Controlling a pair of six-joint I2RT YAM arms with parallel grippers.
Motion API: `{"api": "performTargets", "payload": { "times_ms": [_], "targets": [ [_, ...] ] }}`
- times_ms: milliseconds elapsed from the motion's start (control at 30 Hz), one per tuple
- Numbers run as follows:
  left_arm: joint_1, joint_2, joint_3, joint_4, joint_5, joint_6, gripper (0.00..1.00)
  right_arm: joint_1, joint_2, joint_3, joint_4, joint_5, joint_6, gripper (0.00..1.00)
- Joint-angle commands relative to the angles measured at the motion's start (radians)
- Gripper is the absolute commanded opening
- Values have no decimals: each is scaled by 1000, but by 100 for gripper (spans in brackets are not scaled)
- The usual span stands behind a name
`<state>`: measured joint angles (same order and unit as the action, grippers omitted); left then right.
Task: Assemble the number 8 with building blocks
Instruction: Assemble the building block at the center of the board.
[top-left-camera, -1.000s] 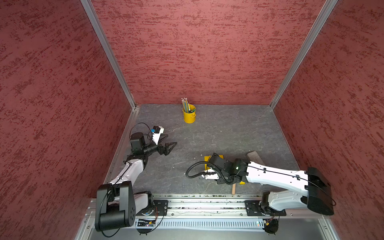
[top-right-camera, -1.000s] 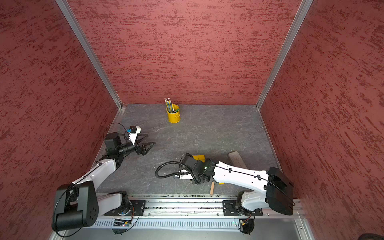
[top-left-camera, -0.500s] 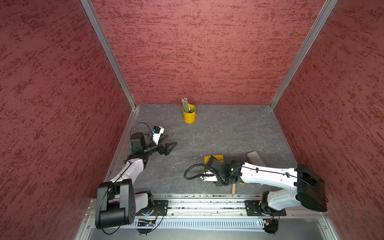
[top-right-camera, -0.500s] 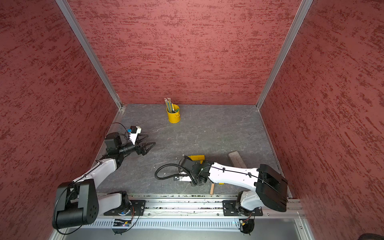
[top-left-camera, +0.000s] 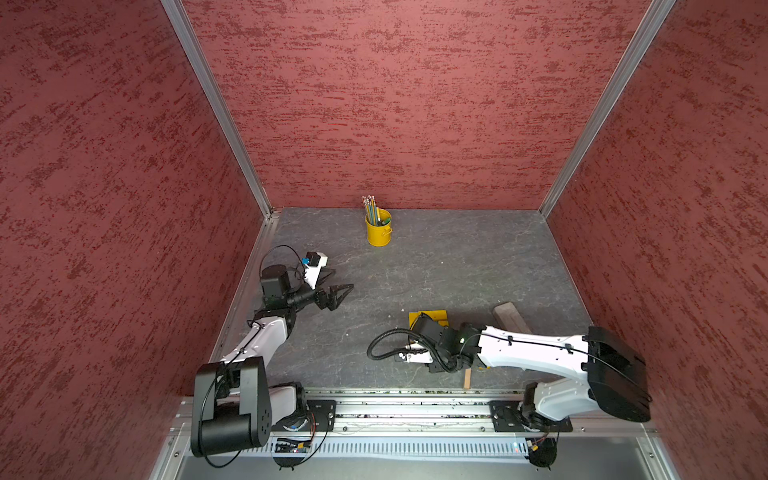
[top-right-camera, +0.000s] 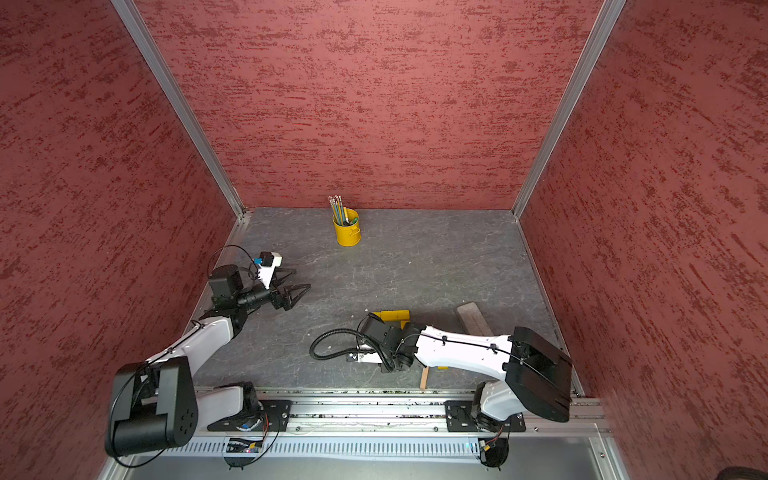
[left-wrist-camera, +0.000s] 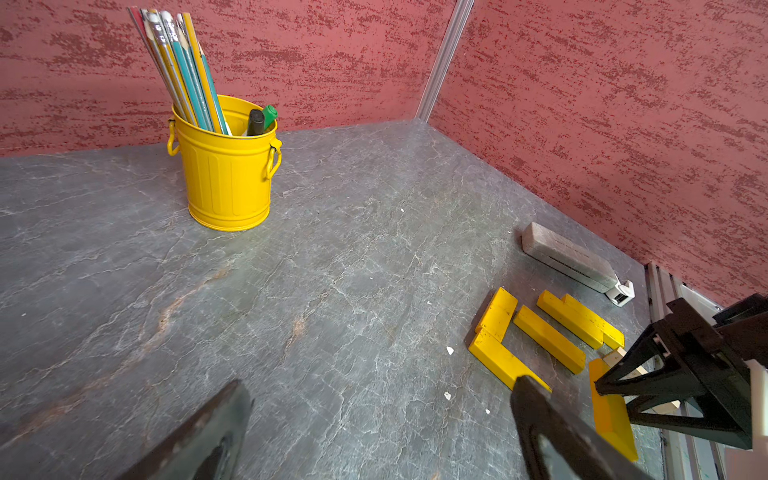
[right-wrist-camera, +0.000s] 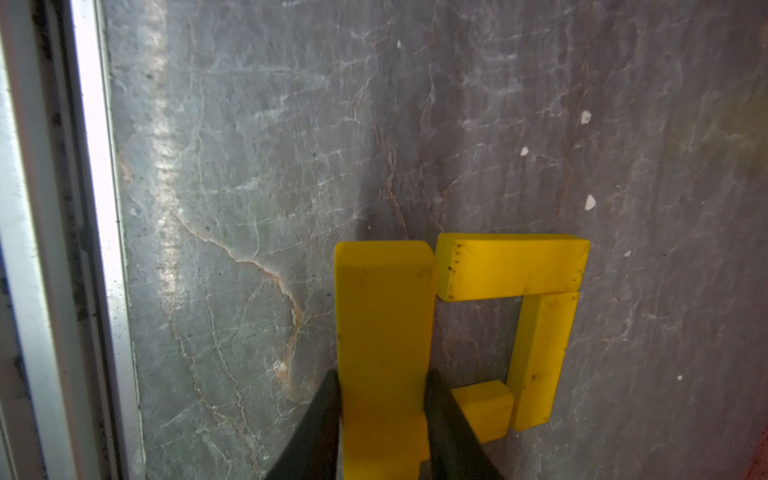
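Your right wrist view shows the right claw (right-wrist-camera: 382, 386) pinching a yellow block (right-wrist-camera: 382, 316) beside the other blocks (right-wrist-camera: 513, 266), which both top views mostly hide under the arm (top-left-camera: 532, 353) at lower centre, while the left claw (top-left-camera: 344, 278) hangs spread.

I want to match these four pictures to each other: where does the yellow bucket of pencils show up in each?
Both top views: the yellow bucket stands mid-picture, at the table's back by the wall.
Left wrist: upper left, large and close.
Right wrist: not in it.
Shared landmark: the yellow planks, seen in all four; the right gripper grips one.
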<state>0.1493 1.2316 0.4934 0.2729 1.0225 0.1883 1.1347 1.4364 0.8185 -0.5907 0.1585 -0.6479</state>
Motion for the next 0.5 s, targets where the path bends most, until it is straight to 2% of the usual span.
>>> {"api": "performTargets", "payload": {
  "times_ms": [0, 467],
  "targets": [
    [9, 14, 10, 21, 22, 3, 100, -9, 7, -21, 44, 6, -7, 31],
    [13, 17, 15, 23, 27, 1, 100, -31, 47, -13, 81, 30, -35, 35]
  ]
}}
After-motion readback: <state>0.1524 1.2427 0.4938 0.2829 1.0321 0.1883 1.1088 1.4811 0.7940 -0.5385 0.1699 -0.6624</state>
